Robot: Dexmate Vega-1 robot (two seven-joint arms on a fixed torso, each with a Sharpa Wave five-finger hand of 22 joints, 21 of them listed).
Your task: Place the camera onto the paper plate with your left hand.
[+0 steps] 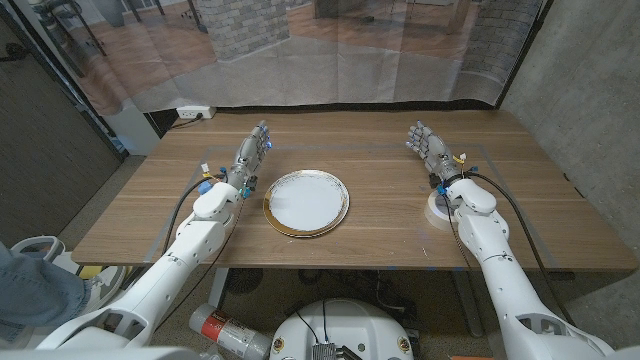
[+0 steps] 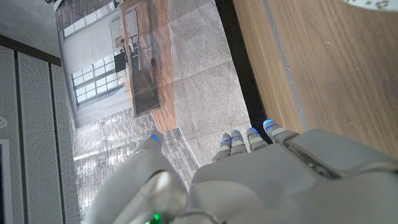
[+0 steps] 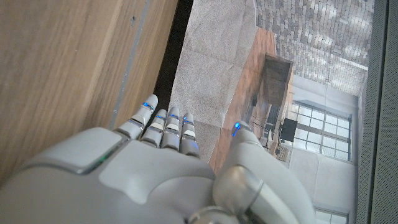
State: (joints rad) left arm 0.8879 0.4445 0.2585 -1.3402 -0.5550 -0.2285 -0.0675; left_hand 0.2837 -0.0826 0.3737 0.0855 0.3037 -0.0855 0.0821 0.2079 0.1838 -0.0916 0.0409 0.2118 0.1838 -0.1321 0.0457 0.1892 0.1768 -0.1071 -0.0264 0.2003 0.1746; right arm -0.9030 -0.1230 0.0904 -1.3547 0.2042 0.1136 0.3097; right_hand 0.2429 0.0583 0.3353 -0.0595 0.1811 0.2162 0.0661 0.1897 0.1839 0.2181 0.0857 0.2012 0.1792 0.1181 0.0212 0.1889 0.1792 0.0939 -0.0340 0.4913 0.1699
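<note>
A white paper plate with a gold rim lies at the middle of the wooden table, and nothing lies on it. My left hand stands just to the plate's left, a little farther back, with its fingers stretched toward the table's far edge and nothing in them. In the left wrist view the left hand reaches out toward the table's far edge, and a sliver of the plate shows at the picture's corner. My right hand is held up at the right side, fingers apart and empty; the right hand holds nothing.
A white roll of tape lies on the table beside my right wrist. A translucent curtain hangs behind the table's far edge, with a power strip on the table's far left corner. A person's jeans-clad leg is at the bottom left.
</note>
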